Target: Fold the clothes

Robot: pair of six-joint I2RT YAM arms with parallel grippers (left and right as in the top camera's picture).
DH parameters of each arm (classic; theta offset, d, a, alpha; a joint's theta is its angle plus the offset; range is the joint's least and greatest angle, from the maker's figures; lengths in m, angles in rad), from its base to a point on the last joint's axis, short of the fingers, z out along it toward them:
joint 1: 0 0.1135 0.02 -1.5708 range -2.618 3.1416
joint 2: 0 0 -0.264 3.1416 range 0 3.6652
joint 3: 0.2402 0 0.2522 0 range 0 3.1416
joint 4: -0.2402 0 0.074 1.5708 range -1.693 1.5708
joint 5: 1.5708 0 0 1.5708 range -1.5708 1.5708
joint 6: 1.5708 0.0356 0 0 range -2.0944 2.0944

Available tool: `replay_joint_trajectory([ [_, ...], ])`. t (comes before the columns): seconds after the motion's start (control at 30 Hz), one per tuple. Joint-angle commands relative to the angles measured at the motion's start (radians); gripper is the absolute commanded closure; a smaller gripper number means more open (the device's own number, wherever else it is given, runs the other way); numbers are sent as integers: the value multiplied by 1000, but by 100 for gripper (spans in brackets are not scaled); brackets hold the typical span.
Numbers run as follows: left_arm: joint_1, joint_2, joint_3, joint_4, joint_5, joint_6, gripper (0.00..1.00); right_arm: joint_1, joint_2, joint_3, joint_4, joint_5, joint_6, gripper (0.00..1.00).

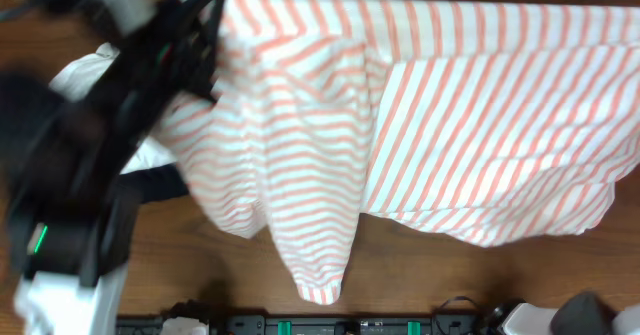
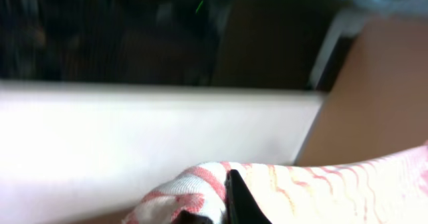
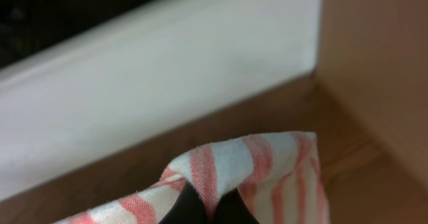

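Striped shirt (image 1: pixel 430 125), white with salmon bands, hanging rumpled above the wooden table (image 1: pixel 450 275), left gripper (image 2: pixel 231 187) clamped tight on a bunched fold of its edge, right gripper (image 3: pixel 210 204) pinching another striped corner, plain white garment (image 1: pixel 80 75) peeking out beside it.

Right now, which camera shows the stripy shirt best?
The overhead view: the striped shirt hangs spread wide above the table. The wrist views show only small pinched folds of it, in the left pincer and right pincer.
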Motion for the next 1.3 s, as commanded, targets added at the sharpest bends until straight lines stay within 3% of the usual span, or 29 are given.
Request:
replay_joint_trajectory([
  [0.0, 23, 171, 11, 4, -137, 10, 94, 10, 153, -17, -7, 136, -12, 99],
  [0.13, 35, 377, 11, 118, -128, 2, 94, 65, 291, -17, 24, 136, -25, 99],
  [0.27, 61, 528, 30, 319, -43, -102, 94, 138, 406, -17, 132, 124, -24, 99],
  [0.4, 93, 590, 161, 433, 7, -172, 94, 205, 409, -8, 286, 135, -12, 99],
  [0.5, 117, 592, 321, 417, 7, -167, 94, 229, 385, 46, 351, 161, 22, 99],
  [0.7, 173, 587, 607, 119, 120, -167, 94, 230, 369, 164, 257, 237, 26, 99],
  [0.87, 182, 571, 628, -322, 209, -65, 94, 226, 370, 156, 68, 319, -66, 99],
  [0.97, 175, 580, 597, -577, 162, 84, 94, 226, 370, 135, -31, 395, -106, 99],
  [1.07, 167, 595, 554, -740, 45, 154, 94, 226, 370, 103, -87, 457, -112, 99],
  [1.27, 161, 602, 424, -835, -58, 201, 94, 226, 370, 6, -159, 500, -112, 99],
])
